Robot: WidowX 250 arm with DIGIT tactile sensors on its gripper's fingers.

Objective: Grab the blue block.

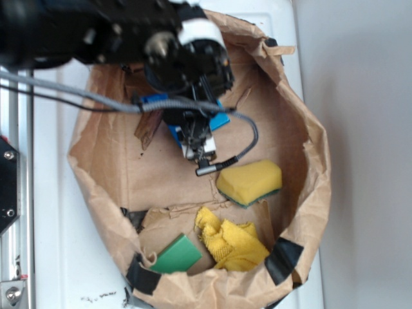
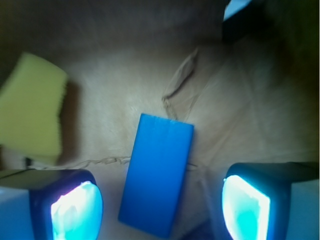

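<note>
In the exterior view, the robot arm [image 1: 96,32] is reaching in from the upper left over a crumpled brown paper bag [image 1: 309,167] that is lying opened out like a shallow basin on the white counter [image 1: 48,193]. The hand [image 1: 199,149] is hanging over the middle of the bag's floor, covering most of the blue block [image 1: 221,120]; only slivers of blue are showing at either side of the hand's body. So the block is sitting directly under the hand rather than off to any side. A yellow sponge [image 1: 250,182] is lying just toward the lower right of the hand, a yellow cloth [image 1: 230,243] is bunched near the bag's front wall, and a green block [image 1: 176,255] is resting beside the cloth. From this angle I cannot tell how far apart the fingers are standing.

In the wrist view, the two fingers [image 2: 75,207] are standing well apart at the lower left and lower right corners, with nothing between them but the block [image 2: 156,173]. It is lying flat on the paper, nearer the left finger, touching neither. Its long axis is running away from the camera, tilted slightly to the right at the far end, so its narrow width is lying roughly across the gap. A straight descent, perhaps with a slight twist, is probably all the grasp is asking for. The sponge [image 2: 32,117] is sitting off to the left, clear of the fingers.
</note>
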